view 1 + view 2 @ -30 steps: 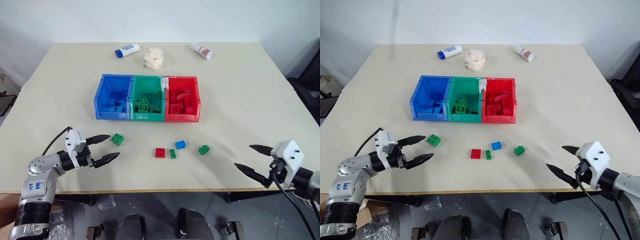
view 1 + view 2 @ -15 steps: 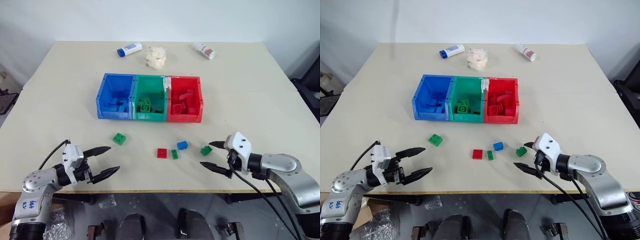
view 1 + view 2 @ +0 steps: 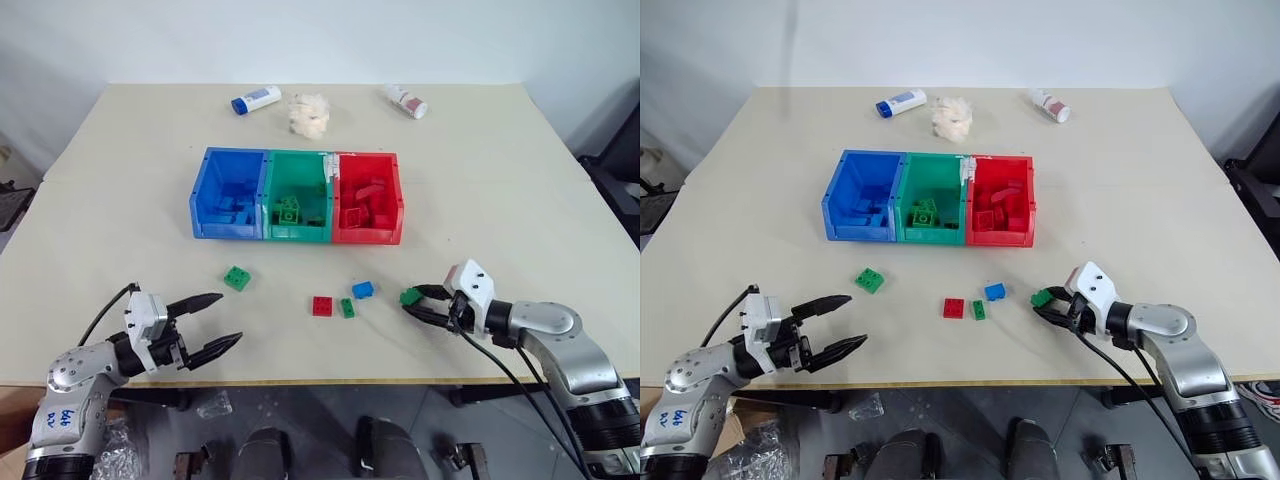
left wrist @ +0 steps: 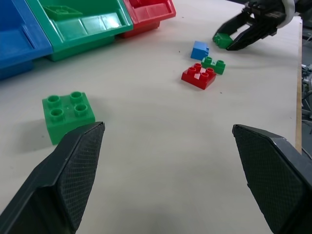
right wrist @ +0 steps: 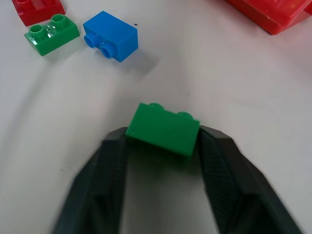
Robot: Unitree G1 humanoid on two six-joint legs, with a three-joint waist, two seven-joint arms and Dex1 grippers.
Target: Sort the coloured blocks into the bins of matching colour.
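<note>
On the table (image 3: 520, 180) short of the red bin (image 3: 368, 212), the right gripper (image 3: 418, 305) pinches a green block (image 3: 409, 296); next, a lift to the green bin (image 3: 297, 207). The left gripper (image 3: 212, 321) hangs spread.

three joined bins (image 3: 297, 205) sit at the middle of the tabletop (image 3: 520, 200), blocks inside them. two bottles (image 3: 254, 100) (image 3: 405, 101) and a wad (image 3: 308, 114) lie along the far edge. loose blocks (image 3: 322, 306) lie between the bins and the near edge, another (image 3: 237, 278) left of them.
</note>
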